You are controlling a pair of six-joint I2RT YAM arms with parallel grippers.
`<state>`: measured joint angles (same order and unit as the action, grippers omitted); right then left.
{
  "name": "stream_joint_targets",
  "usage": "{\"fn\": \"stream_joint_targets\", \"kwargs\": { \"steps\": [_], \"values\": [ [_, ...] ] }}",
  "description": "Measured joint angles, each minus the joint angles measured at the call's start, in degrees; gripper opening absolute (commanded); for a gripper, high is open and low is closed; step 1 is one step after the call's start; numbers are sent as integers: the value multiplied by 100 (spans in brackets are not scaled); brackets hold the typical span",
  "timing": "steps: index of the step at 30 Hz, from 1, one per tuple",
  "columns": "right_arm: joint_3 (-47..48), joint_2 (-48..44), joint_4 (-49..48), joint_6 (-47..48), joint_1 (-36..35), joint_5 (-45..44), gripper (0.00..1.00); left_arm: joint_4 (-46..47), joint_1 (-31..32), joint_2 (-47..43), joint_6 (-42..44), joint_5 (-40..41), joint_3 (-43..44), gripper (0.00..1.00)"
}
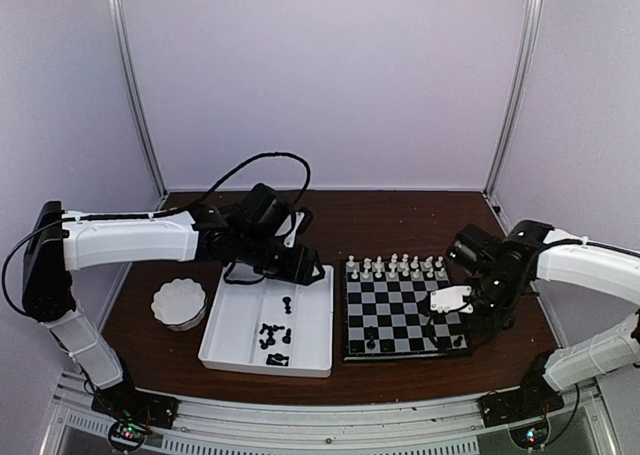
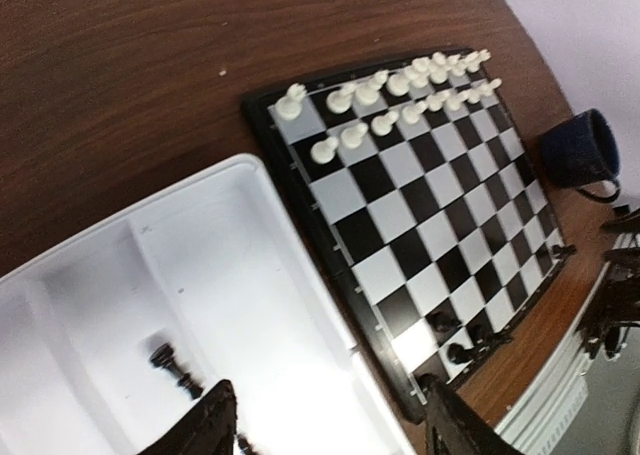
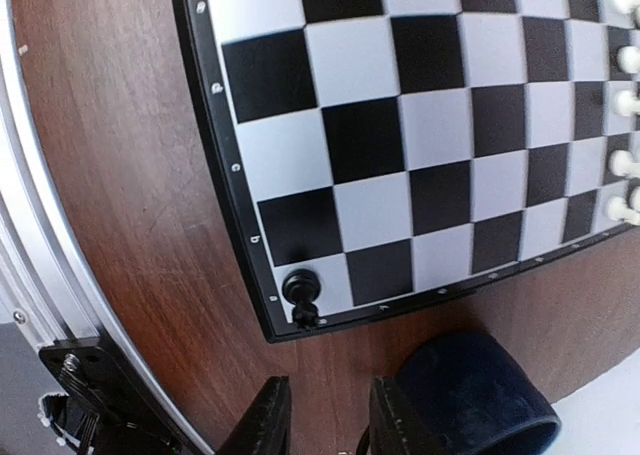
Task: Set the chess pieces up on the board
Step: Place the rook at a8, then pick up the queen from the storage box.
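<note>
Dark wooden table (image 1: pixel 400 210), lilac walls (image 1: pixel 330 75): one board (image 1: pixel 400 310) right of centre, one tray (image 1: pixel 235 325), one bowl (image 1: pixel 179 303), one cup (image 2: pixel 583 150).
Two far rows hold white men (image 1: pixel 395 267); roughly four black men (image 1: pixel 386 345) stand along the near edge. Fingers: left gripper (image 2: pixel 330 395) wide, empty; right gripper (image 3: pixel 330 387) narrowly parted, empty.

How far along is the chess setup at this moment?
Done: the tiny white chessmen stand in two rows at the far edge of the small checked chessboard. In hand: nothing; the left gripper hovers open over the white divided tray, the right gripper is empty. Left: few black chessmen stand on the board; more lie in the tray.
</note>
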<state>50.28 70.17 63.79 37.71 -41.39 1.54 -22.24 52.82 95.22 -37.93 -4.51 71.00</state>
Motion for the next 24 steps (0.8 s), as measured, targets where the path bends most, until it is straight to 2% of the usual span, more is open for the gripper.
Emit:
{"fn": "stream_joint_targets", "kwargs": {
  "steps": [5, 10, 16, 24],
  "values": [
    [127, -992, -190, -188, 249, 164, 32, -1102, 0, -278, 304, 562, 2, 53],
    [-164, -1298, -710, -409, 761, 356, 32, -1937, 0, -258, 382, 859, -11, 45],
    [-278, -1300, -933, -516, 944, 411, 32, -2236, -199, 313, 503, 938, 308, 42],
    [-308, -1338, -1019, -514, 970, 474, 32, -2227, -789, 1220, 420, 382, 949, 34]
  ]
}}
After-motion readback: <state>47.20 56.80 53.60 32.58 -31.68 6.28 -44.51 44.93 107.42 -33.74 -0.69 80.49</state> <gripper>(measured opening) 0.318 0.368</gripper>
